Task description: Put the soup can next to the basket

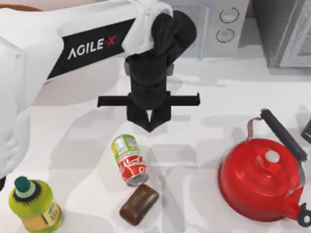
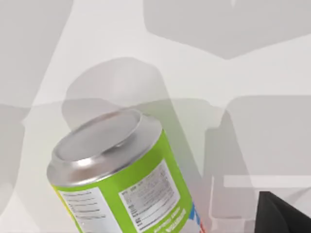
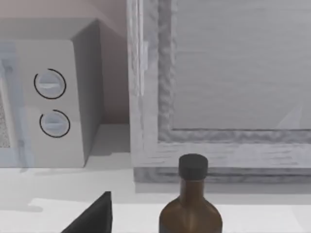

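Left hand [image 1: 148,122] poised above the tabletop [image 1: 194,145], fingers nearly together, holding nothing, just beyond the can [image 1: 129,160]. The can lies on its side near the tabletop's middle, beside a brown block [image 1: 139,204]; kettle [image 1: 260,177] at right.

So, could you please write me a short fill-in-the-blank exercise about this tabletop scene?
1. The soup can lies on its ____.
2. The left gripper hangs just beyond the ____.
3. The kettle is coloured ____.
4. The brown block lies between the green-capped bottle and the ____.

Missing words: side; can; red; kettle
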Tool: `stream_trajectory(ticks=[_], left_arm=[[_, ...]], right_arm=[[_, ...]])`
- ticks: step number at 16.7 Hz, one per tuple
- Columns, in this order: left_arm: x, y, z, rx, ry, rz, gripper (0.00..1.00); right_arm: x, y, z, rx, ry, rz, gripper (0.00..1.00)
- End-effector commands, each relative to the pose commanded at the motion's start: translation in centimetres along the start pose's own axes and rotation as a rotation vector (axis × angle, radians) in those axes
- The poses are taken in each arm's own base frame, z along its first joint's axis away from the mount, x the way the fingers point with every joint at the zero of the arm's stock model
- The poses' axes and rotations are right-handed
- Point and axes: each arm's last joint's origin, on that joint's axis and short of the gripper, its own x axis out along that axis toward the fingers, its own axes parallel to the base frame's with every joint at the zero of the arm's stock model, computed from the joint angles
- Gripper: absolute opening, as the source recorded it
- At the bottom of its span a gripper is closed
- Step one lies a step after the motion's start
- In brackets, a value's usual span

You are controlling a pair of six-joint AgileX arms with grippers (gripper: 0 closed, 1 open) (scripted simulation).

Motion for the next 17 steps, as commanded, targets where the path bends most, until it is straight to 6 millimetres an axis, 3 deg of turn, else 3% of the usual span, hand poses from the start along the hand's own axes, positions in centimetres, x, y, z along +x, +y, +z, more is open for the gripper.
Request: stream_trajectory(ticks=[12, 17], left_arm=[[0.8, 0.0, 0.0, 0.0, 0.0, 0.0, 0.0], [0.8, 0.0, 0.0, 0.0, 0.0, 0.0, 0.38]], right_arm=[[0.0, 0.0, 0.0, 0.0, 0.0, 0.0, 1.0], [0.0, 0.0, 0.0, 0.0, 0.0, 0.0, 1.0]])
